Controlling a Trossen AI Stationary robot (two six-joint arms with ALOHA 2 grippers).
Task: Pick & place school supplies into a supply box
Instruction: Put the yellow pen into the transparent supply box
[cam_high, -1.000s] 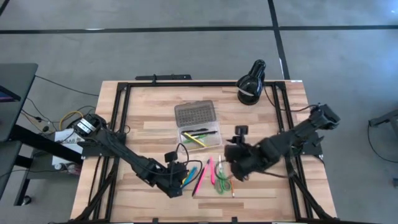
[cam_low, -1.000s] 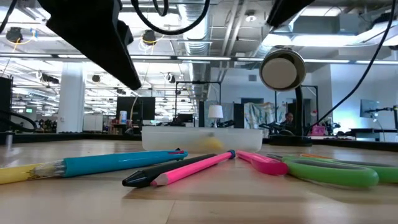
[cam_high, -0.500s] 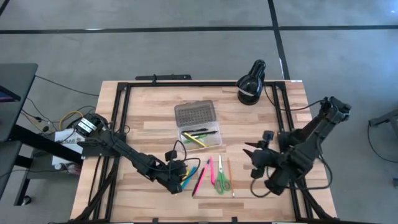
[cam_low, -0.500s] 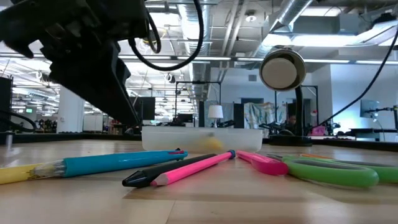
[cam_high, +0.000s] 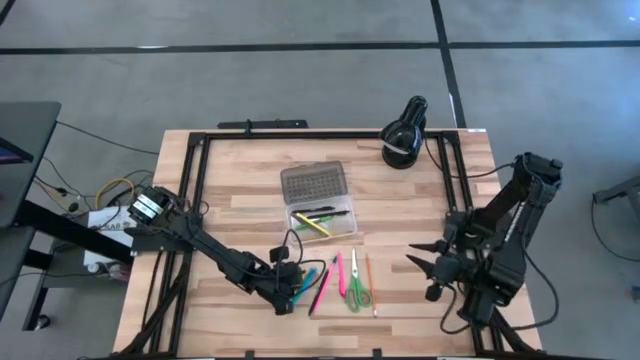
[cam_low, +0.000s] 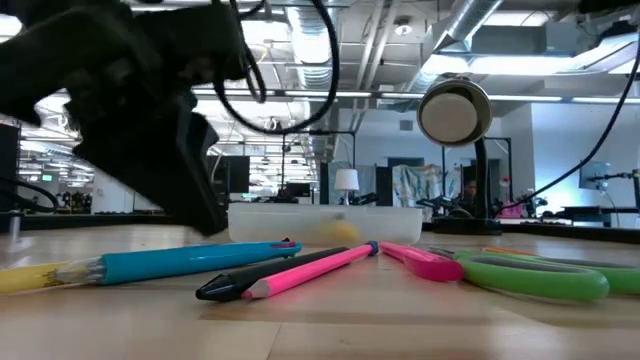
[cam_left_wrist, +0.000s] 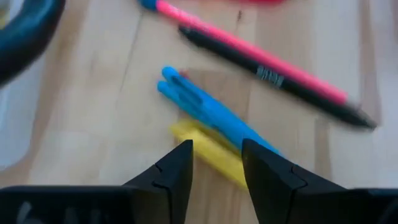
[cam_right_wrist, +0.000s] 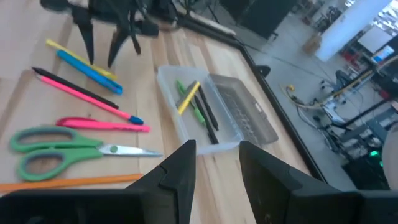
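The left end effector (cam_high: 291, 291) hangs low over the front of the table (cam_high: 240, 200), its fingers parted by a narrow gap and holding nothing. In the left wrist view the yellow pen (cam_left_wrist: 208, 151) lies just ahead of that gap, with the blue pen (cam_left_wrist: 214, 115) touching it alongside and running past one fingertip; the right wrist view shows the two fingertips poised just above these same two pens. Beside them lie a black pen (cam_left_wrist: 280, 81) and a pink pencil (cam_left_wrist: 249, 53), side by side and touching. Further along the row are a pink pen (cam_high: 340, 273), the green-handled scissors (cam_high: 355, 288) and an orange pencil (cam_high: 369, 283), all flat on the wood. The supply box (cam_high: 320, 203) sits open behind this row, near the table's middle, with its dotted lid folded back and a yellow pen, a green one and a dark one inside the tray. The right end effector (cam_high: 425, 277) is raised near the table's right edge, well apart from the supplies, its fingers spread and empty.
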